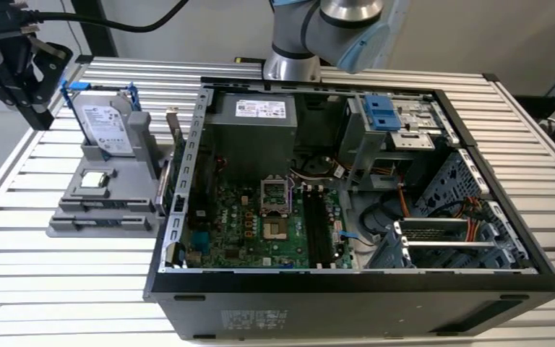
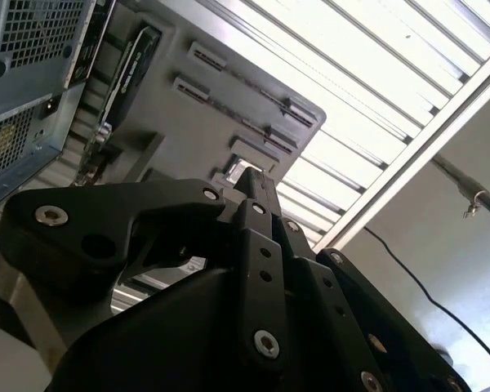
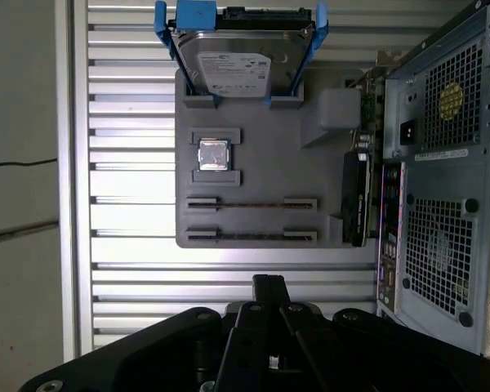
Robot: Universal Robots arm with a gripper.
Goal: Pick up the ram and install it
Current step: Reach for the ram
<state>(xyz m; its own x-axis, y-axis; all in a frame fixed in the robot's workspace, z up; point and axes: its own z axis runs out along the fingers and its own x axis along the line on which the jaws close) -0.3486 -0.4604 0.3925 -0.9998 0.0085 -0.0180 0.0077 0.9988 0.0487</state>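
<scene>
Ram (image 3: pixel 251 204) on edge in a slot of the gray holder (image 3: pixel 327 220) near the table (image 3: pixel 122 269) edge, hard drive (image 3: pixel 237 69) and processor chip (image 3: pixel 213 153) in the same holder, computer case (image 3: pixel 441 163) alongside with its side open, claw (image 3: pixel 269 282) clenched, empty, off the holder

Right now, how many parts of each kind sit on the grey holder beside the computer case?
hard drive: 1
processor chip: 1
ram sticks, standing on edge in the two slotted rows: 2
dark card on the holder's side nearest the case: 1
Total: 5
</scene>
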